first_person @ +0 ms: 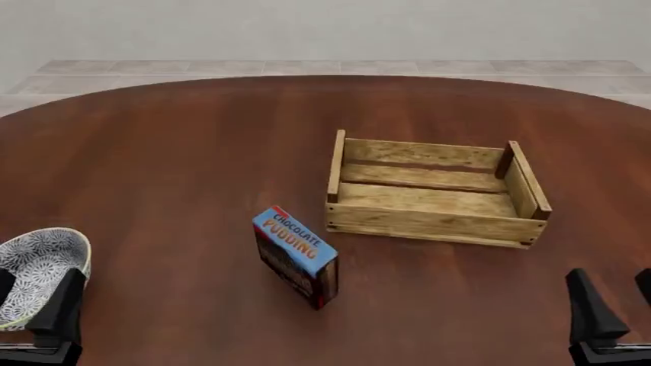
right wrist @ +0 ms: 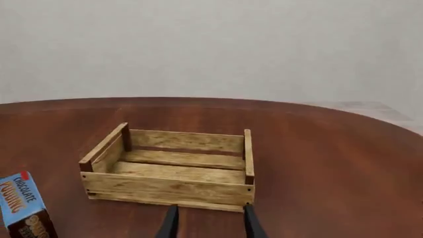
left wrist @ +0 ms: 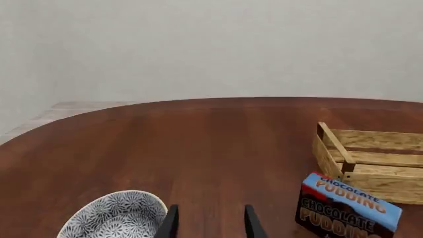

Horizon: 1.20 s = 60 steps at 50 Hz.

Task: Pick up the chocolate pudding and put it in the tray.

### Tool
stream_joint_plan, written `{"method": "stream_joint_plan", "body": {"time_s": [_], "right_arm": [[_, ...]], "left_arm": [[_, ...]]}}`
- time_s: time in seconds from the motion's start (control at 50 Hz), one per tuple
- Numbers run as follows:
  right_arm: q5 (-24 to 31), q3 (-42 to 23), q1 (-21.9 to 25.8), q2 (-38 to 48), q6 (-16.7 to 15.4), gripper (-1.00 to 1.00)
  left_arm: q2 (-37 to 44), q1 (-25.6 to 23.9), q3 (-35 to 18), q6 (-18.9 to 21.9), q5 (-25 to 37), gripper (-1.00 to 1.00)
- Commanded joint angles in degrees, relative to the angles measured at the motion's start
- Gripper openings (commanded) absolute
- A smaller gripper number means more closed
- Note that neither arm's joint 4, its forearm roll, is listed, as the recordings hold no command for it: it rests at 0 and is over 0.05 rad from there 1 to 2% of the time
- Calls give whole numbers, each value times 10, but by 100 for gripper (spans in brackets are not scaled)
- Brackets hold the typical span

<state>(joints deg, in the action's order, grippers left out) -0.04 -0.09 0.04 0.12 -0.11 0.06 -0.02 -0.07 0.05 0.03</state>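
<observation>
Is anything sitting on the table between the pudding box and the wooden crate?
No. In the front view only bare table separates the pudding box from the crate.

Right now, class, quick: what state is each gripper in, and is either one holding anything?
Left gripper: open, holding nothing, fingers apart over bare table beside the bowl.
Right gripper: open, holding nothing, facing the tray.

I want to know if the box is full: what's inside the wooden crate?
Nothing. The wooden crate shows only its bare slat floor. The chocolate pudding carton stands outside it on the table. The near wall hides a thin strip of the floor.
</observation>
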Motion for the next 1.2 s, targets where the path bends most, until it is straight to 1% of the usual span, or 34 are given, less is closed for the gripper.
{"method": "stream_joint_plan", "body": {"time_s": [0.02,0.26,0.32,0.4,0.44,0.52,0.58,0.64,0.68,0.78,0.8,0.82,0.9,1.0,1.04,1.08,1.14,1.16,1.18,1.2], "right_arm": [[-1,-3,0,1,-4,100],[-3,-7,14,-1,-9,100],[-8,-10,21,-1,-5,100],[-7,-15,31,-1,-15,100],[-5,-12,30,-1,-30,100],[-3,-15,33,2,-31,100],[-8,-18,36,18,-29,100],[-40,-20,36,60,-34,100],[-40,-28,42,64,-26,100],[-51,-47,39,91,-22,100],[-53,-51,35,98,-18,100],[-53,-58,49,110,3,100],[-58,-70,40,126,-2,100],[-63,-86,49,150,2,100],[-66,-93,51,159,-1,100],[-66,-100,58,164,0,100],[-78,-119,75,203,2,100],[-79,-119,75,203,2,100],[-79,-129,91,207,-2,100],[-79,-129,91,208,-2,100]], "left_arm": [[1,0,-1,2,3,100],[0,3,0,3,3,100],[0,1,0,3,4,100],[0,2,0,1,4,100],[0,3,0,4,4,100],[0,1,0,4,6,100],[0,1,0,3,7,100],[1,3,0,4,7,100],[1,3,0,4,7,100],[1,2,0,3,7,100],[1,2,0,3,7,100],[1,1,0,2,7,100],[2,0,0,3,7,100],[3,-3,0,1,5,100],[4,-4,0,1,5,100],[4,-4,0,0,4,100],[5,-4,0,-2,4,100],[5,-4,0,-2,4,100],[4,-4,0,-4,4,100],[4,-4,0,-4,4,100]]}}
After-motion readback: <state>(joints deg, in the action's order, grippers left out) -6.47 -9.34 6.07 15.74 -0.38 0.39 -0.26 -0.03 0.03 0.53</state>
